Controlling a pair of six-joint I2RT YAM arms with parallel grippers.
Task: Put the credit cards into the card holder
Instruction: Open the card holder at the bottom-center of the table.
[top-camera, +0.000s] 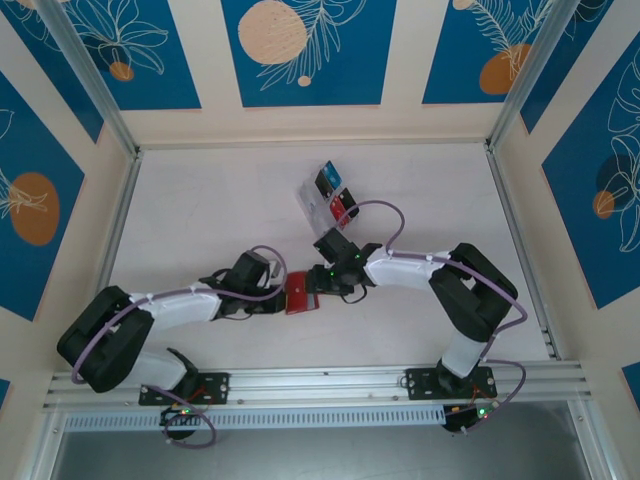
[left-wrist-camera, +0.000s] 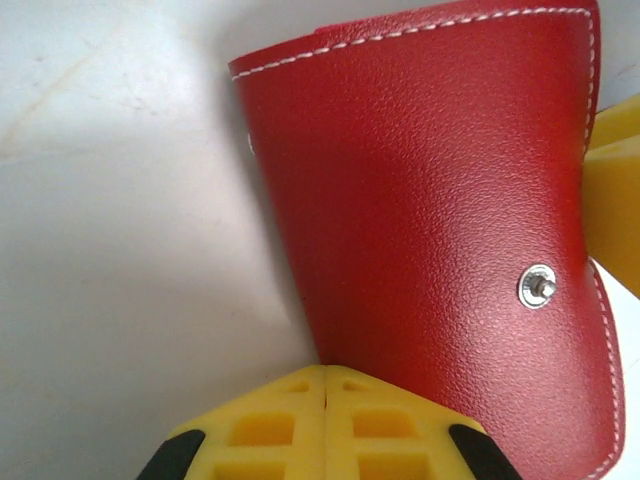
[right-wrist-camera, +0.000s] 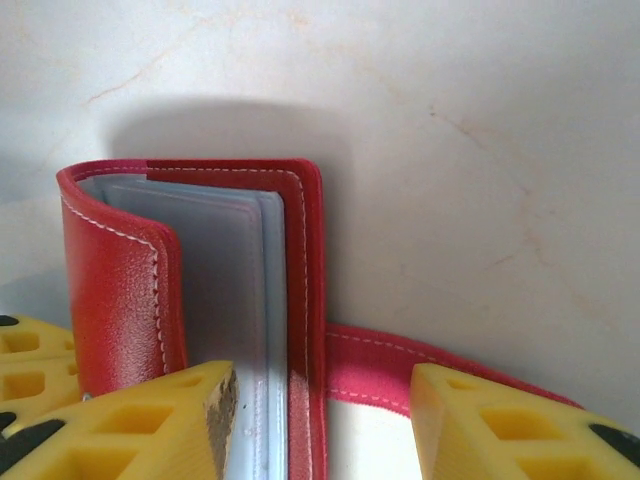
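The red card holder (top-camera: 300, 299) stands half open on the table between my two grippers. In the left wrist view its outer cover (left-wrist-camera: 430, 220) with a metal snap stud (left-wrist-camera: 538, 286) rises from my left gripper (left-wrist-camera: 327, 375), which is shut on its lower corner. My right gripper (right-wrist-camera: 322, 400) is open. One of its fingers (right-wrist-camera: 170, 425) lies against the grey lining (right-wrist-camera: 225, 270) inside, and the other hangs outside over the snap tab (right-wrist-camera: 380, 365). The credit cards, a blue one (top-camera: 325, 178) and a red and black one (top-camera: 343, 206), sit in a rack farther back.
A clear plastic rack (top-camera: 316, 200) holding the cards stands behind the right gripper (top-camera: 322, 285). The left gripper (top-camera: 278, 300) lies low on the white table (top-camera: 200, 210). Metal rails and patterned walls bound the table on all sides.
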